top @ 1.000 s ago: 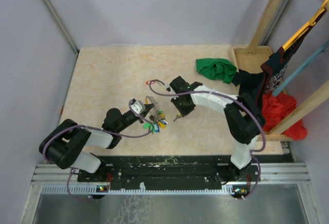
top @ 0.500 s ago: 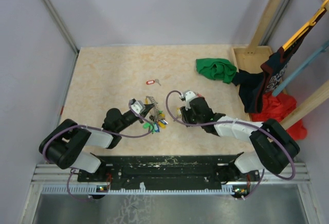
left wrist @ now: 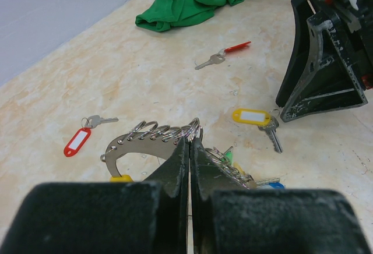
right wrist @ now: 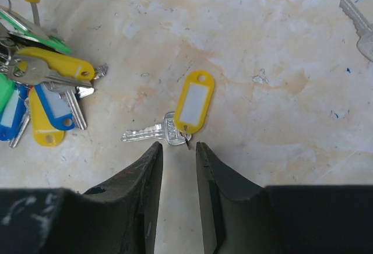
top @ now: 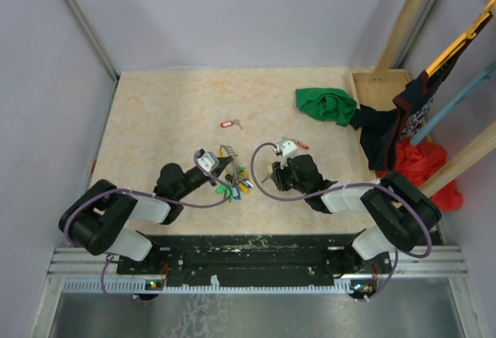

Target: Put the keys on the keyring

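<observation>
Pickup of a loose key is the step in hand, as I judge it. My left gripper is clamped on the keyring, pinching the thin grey ring where its small rings bunch together. The ring's blue, green and yellow tags lie spilled on the table beside it.

My right gripper has its fingers a little apart with nothing between them. They point down at the yellow-tagged key, whose head lies just ahead of the gap (whether the tips touch the tabletop I cannot tell).

Next I need to straddle the key's head and close on the metal rather than the tag. Then I lift it and carry it across to the ring held on my left. The key lies flat, so I expect it may slide rather than come up.
</observation>
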`<action>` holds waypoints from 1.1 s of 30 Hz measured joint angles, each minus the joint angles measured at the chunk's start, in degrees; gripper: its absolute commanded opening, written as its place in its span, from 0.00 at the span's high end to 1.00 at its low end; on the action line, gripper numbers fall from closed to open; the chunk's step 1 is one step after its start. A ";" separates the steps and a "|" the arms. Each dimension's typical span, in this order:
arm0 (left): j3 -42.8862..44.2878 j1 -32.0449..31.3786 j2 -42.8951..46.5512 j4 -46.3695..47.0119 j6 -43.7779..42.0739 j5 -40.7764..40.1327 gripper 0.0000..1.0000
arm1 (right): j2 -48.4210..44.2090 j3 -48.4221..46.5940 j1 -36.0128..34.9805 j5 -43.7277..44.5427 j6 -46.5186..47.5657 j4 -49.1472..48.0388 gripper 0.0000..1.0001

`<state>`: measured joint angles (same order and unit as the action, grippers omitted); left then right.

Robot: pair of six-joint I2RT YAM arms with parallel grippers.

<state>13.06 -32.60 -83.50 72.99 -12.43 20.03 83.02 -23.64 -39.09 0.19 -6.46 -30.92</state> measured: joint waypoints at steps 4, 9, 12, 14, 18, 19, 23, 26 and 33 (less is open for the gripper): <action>0.00 -0.02 0.04 0.00 0.00 0.02 1.00 | 1.46 0.31 0.00 0.48 -0.02 -0.63 0.72; 0.00 -0.02 0.04 0.02 0.00 0.02 1.00 | 2.56 0.31 0.00 0.98 -0.02 -1.33 0.74; 0.00 -0.02 0.04 0.00 0.00 0.04 1.00 | 3.76 0.26 0.00 0.98 0.02 -1.70 0.75; 0.00 0.00 0.04 0.00 0.00 0.04 1.00 | 4.26 -0.20 0.00 0.98 0.02 -1.79 0.75; 0.00 0.00 0.04 0.00 0.00 0.04 1.00 | 5.14 -0.87 0.00 0.98 0.02 -2.14 0.75; 0.00 0.00 0.04 0.00 0.00 0.04 1.00 | 5.20 -0.87 0.00 1.01 0.04 -2.19 0.75; 0.00 0.00 0.04 0.00 0.00 0.07 1.00 | 5.27 -0.87 0.11 0.98 0.04 -2.29 0.78; 0.00 0.00 0.04 0.00 -0.02 0.09 1.00 | 5.35 -0.90 0.33 0.96 0.04 -2.36 0.81; 0.00 0.00 0.04 0.00 -0.02 0.11 1.00 | 6.16 -1.64 0.55 0.48 0.31 -2.36 0.89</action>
<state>13.06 -32.60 -83.46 72.99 -12.45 20.14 89.19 -25.28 -38.54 0.67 -6.15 -33.28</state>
